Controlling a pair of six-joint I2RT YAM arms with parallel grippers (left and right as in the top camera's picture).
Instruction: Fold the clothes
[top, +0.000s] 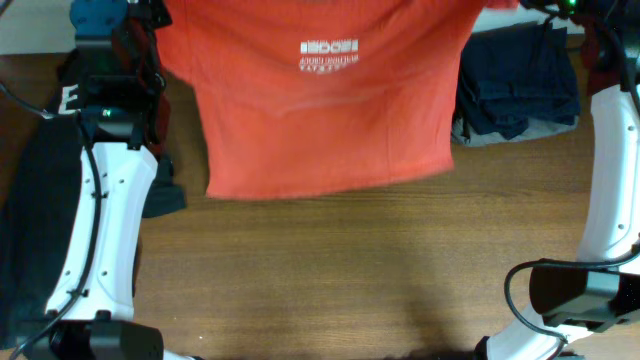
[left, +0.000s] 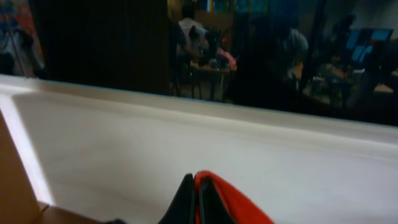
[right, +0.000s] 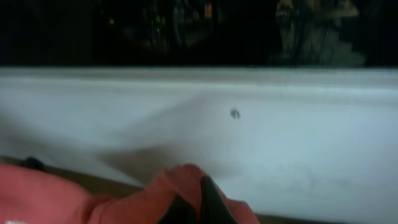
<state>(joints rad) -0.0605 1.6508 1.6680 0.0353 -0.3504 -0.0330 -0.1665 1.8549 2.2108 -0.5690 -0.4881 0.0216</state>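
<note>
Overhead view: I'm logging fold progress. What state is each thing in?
T-shirt: unfolded, held up off the table, lettering facing up.
left gripper: jaws shut on the T-shirt.
right gripper: jaws shut on the T-shirt.
navy clothes: loosely folded pile.

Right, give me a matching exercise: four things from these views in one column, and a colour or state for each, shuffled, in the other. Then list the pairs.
Column one
1. T-shirt
2. clothes pile
3. table
4. left gripper

Column two
a. brown wood grain
b. shut on red fabric
c. orange-red with white lettering
d. dark blue, at the far right

Pairs: 1-c, 2-d, 3-a, 4-b
</note>
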